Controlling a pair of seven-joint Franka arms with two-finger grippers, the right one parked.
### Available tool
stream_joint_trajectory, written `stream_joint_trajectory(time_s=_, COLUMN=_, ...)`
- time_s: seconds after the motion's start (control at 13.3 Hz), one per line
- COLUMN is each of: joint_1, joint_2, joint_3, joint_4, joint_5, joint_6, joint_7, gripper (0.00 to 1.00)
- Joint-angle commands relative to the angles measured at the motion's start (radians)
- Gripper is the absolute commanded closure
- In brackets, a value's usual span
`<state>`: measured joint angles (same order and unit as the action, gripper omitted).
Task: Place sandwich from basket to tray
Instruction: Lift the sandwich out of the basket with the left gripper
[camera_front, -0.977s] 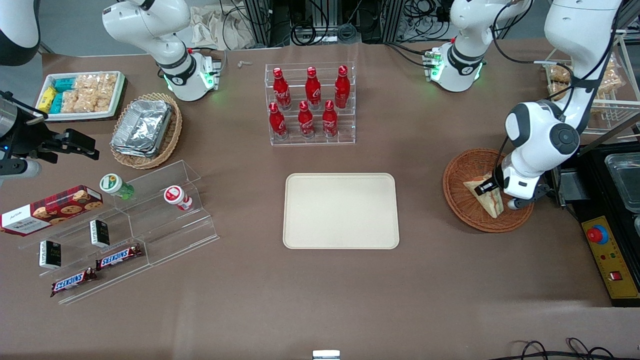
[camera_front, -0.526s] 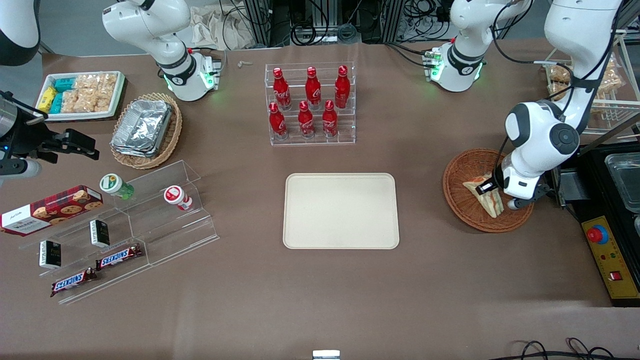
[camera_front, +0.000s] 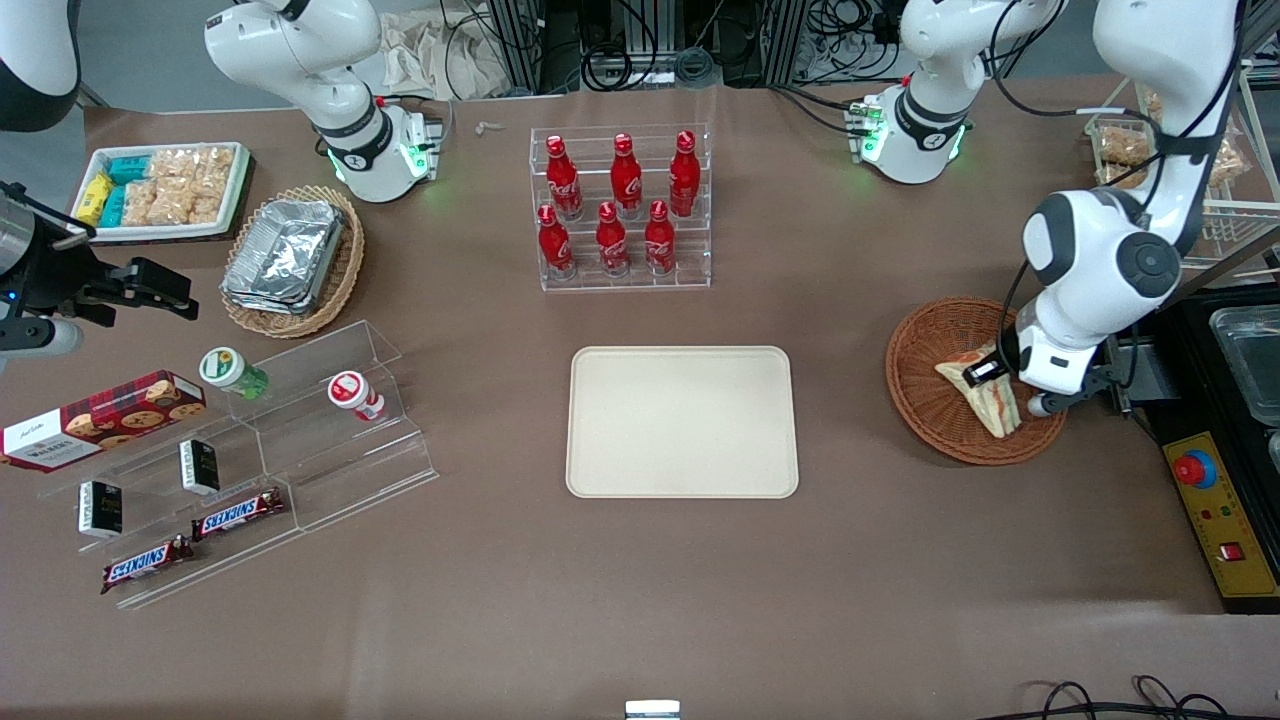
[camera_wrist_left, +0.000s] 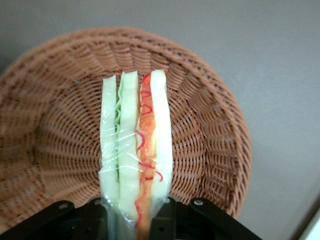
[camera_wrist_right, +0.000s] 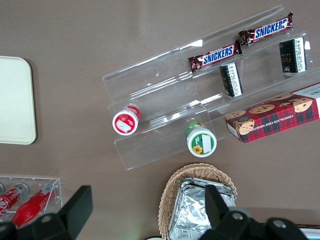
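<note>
The sandwich (camera_front: 985, 395), a plastic-wrapped wedge of pale bread with red and green filling (camera_wrist_left: 135, 150), hangs a little above the floor of the reddish-brown wicker basket (camera_front: 930, 400). My left gripper (camera_front: 1000, 385) is shut on its wide end, one finger (camera_wrist_left: 97, 220) on each bread face, and the wedge points away from the wrist over the basket weave (camera_wrist_left: 50, 135). The cream tray (camera_front: 682, 421) lies flat at the table's middle, apart from the basket, toward the parked arm's end, with nothing on it.
A clear rack of red bottles (camera_front: 620, 205) stands farther from the front camera than the tray. A black control box with a red button (camera_front: 1215, 505) sits beside the basket at the working arm's end. Stepped clear shelves with snacks (camera_front: 240, 450) lie toward the parked arm's end.
The gripper has risen slightly and shifted a little toward the working arm's end, carrying the sandwich with it; the wedge now sits higher in the basket.
</note>
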<state>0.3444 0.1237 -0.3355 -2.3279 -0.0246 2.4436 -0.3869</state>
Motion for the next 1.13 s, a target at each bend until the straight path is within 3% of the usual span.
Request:
stream_joint_trajectory(time_s=0.0, joint_1=0.001, joint_2=-0.027, joint_3=-0.002, joint_4=0.146, joint_5=0.008, joint_6=-0.226, joint_7=0.074, gripper=1.0)
stream_joint_trajectory(time_s=0.3, joint_1=0.004, joint_2=-0.024, joint_3=0.0, joint_4=0.356, joint_5=0.008, joint_6=-0.449, joint_7=0.245, gripper=1.0)
stream_joint_trajectory(time_s=0.53, joint_1=-0.05, joint_2=0.007, joint_3=-0.017, joint_4=0.554, joint_5=0.012, joint_6=-0.612, joint_7=0.255, gripper=1.0)
stream_joint_trajectory(time_s=1.05, joint_1=-0.338, joint_2=0.097, joint_3=-0.02, joint_4=0.602, joint_5=0.011, joint_6=-0.594, joint_7=-0.085, gripper=1.0)
